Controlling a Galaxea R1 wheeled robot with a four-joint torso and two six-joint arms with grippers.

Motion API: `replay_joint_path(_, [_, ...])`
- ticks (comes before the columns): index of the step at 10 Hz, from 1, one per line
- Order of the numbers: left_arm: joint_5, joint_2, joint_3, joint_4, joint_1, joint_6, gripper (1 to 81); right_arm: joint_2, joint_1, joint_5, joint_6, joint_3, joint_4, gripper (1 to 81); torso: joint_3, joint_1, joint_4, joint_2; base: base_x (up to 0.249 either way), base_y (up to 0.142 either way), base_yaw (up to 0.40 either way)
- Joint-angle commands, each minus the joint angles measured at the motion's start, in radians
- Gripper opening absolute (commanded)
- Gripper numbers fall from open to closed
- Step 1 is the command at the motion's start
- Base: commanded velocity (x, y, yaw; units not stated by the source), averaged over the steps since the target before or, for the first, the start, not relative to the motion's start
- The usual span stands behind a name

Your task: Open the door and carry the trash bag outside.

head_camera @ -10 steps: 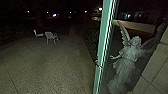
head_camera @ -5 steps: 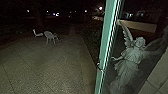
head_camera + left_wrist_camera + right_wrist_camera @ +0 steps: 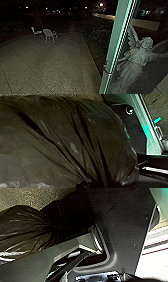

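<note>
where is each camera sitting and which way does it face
Head view: high on the robot, looking forward and down past a green upright to the paved yard and a winged statue.
Left wrist view: on the left arm's wrist, facing the trash bag close up; part of the robot's dark plate shows beside it.
Right wrist view: on the right arm's wrist, looking across that plate toward the bag's gathered folds.
Shared: both wrist views show the bag and the plate.
</note>
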Motion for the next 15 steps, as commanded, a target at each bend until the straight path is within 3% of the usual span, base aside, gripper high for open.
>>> replay_joint_path(1, [0.066,0.005,0.007,0.0,-0.022,0.002,1.0,-0.004,0.014,-0.043,-0.001,0.011,-0.004,81.1,0.0,0.0,0.0,0.0,0.104,0.0,0.0])
replay_joint_path(8, [0.066,0.005,0.007,0.0,-0.022,0.002,1.0,-0.004,0.014,-0.043,-0.001,0.011,-0.004,81.1,0.0,-0.001,0.0,0.0,0.089,0.0,0.0])
replay_joint_path(15, [0.067,0.004,0.007,0.0,-0.022,0.002,1.0,-0.001,0.014,-0.043,-0.003,0.009,-0.004,81.1,0.0,-0.001,0.0,0.001,0.078,0.075,0.0])
